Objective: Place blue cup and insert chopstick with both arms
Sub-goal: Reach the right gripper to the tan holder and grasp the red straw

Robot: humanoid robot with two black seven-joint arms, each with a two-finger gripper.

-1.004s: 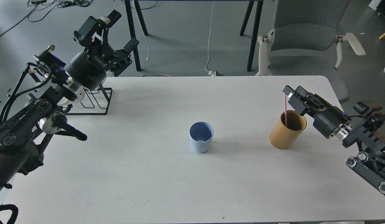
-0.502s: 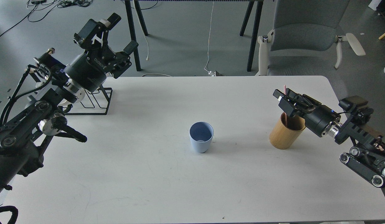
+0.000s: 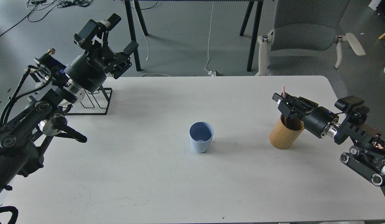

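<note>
A: The right gripper is over the rim of the wooden holder, with the pink chopstick poking up at its tip. Its fingers look pressed against the stick, but they are dark and small, so I cannot tell for sure.

B: And the left gripper?

A: Raised off the far left corner of the table, above a black wire rack, fingers spread wide and holding nothing.

B: Where is the blue cup?

A: Upright near the middle of the table, mouth up, well apart from both grippers. The wooden holder stands to its right; the chopstick's lower end goes down into it.
</note>
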